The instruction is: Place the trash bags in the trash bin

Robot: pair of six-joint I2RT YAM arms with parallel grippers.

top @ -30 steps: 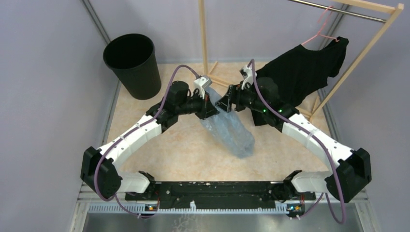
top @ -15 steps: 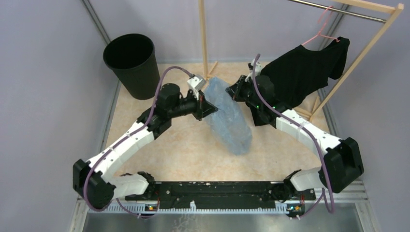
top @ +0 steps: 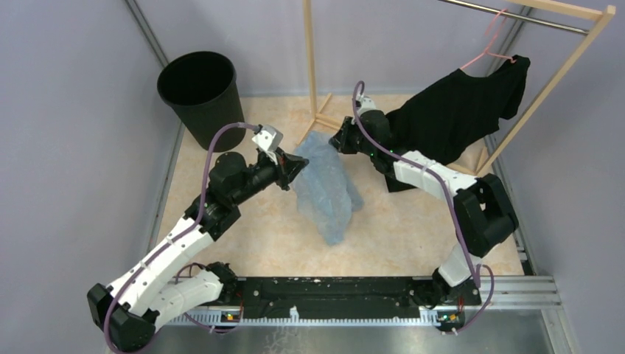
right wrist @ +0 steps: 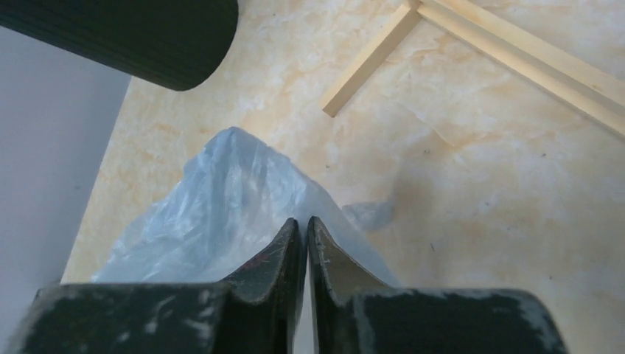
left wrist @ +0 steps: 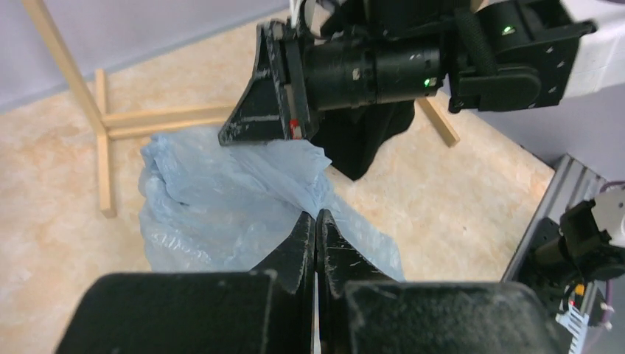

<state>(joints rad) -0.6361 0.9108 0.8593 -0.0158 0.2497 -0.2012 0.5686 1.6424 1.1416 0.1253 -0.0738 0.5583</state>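
Observation:
The pale blue translucent trash bag (top: 324,188) hangs crumpled over the floor between my two grippers. My left gripper (top: 301,164) is shut on its left edge; in the left wrist view the film (left wrist: 214,199) is pinched at the tips of the left gripper (left wrist: 315,215). My right gripper (top: 333,141) is at the bag's upper right corner. In the right wrist view its jaws (right wrist: 306,220) are pressed together on the film (right wrist: 221,192). The round black trash bin (top: 203,96) stands at the far left, apart from the bag, and its base (right wrist: 140,37) shows in the right wrist view.
A wooden clothes rack (top: 309,59) stands behind the bag, with its floor bars (right wrist: 368,59) close to the right gripper. A black T-shirt (top: 464,103) hangs from it at the right. Grey walls close in the left and right sides.
Both arms have swung left, carrying the bag toward the bin side. The right gripper, open a second ago, has closed on the bag's upper corner.

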